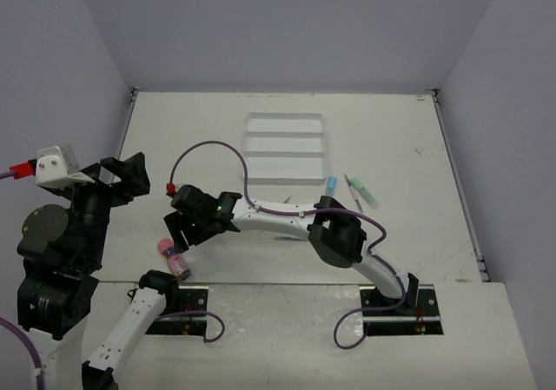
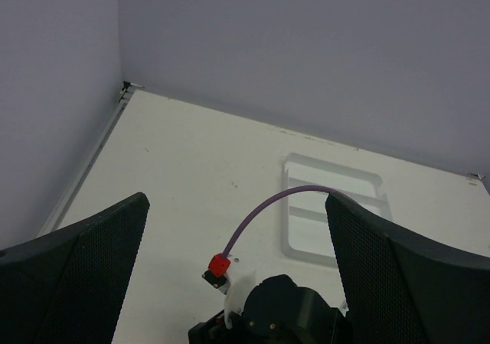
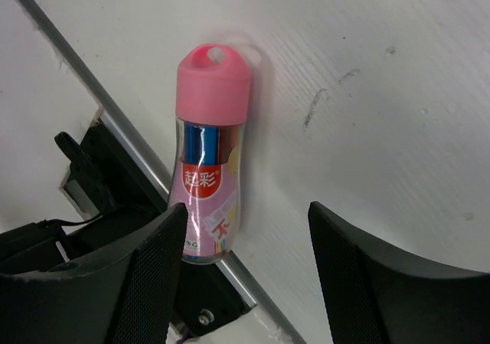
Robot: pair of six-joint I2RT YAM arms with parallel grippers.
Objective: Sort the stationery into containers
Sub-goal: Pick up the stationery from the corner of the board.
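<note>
One stubby pink-capped plastic tube (image 3: 208, 160) lies flat on the white bench (image 3: 383, 91) beside a metal strip (image 3: 130, 141); its labelled end sits below the right hand's (image 3: 246, 221) spread fingers, unpinched.

My left arm (image 1: 61, 251) sits folded high at nine o'clock, left claw (image 1: 126, 175) spread wide. My right arm (image 1: 278, 221) stretches toward nine o'clock, right claw (image 1: 181, 236) low, jaws partly apart.

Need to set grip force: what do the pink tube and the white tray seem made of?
The pink tube: likely plastic, an opaque matte pink cap over a glossy clear body, with highlights and a printed label showing through. The white tray: probably moulded plastic, smooth and pale with soft-edged dividers; too faint to be sure.
</note>
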